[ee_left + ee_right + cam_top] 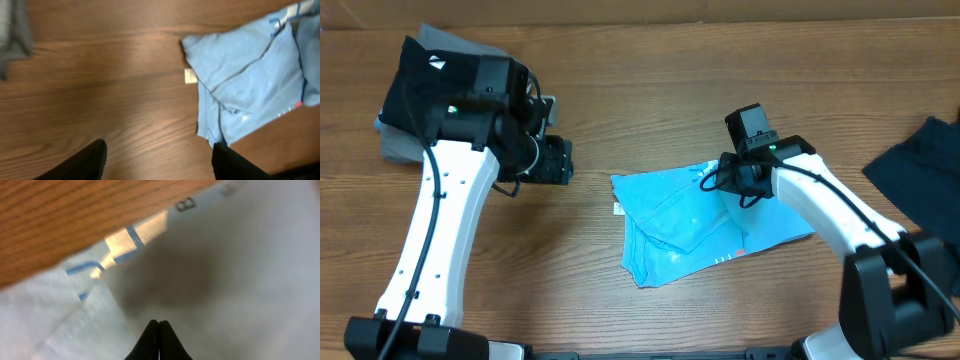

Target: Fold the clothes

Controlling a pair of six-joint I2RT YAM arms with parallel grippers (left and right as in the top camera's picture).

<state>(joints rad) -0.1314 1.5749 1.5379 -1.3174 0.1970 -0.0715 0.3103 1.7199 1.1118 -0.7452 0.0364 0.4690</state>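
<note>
The light blue T-shirt (685, 228) lies partly folded and rumpled in the middle of the table, its pale print showing (250, 85). My right gripper (728, 180) hovers over the shirt's far right part. In the right wrist view its fingertips (159, 323) are pressed together just above the pale cloth (240, 270), and no fabric shows between them. My left gripper (560, 160) hangs to the left of the shirt over bare wood. Its two dark fingers stand wide apart (157, 146) with nothing between them.
A black garment (415, 85) on a grey one (398, 145) lies at the back left, under the left arm; the grey cloth (12, 35) also shows in the left wrist view. A dark navy garment (920, 165) lies at the right edge. A small white tag (190, 76) sits by the shirt's left edge.
</note>
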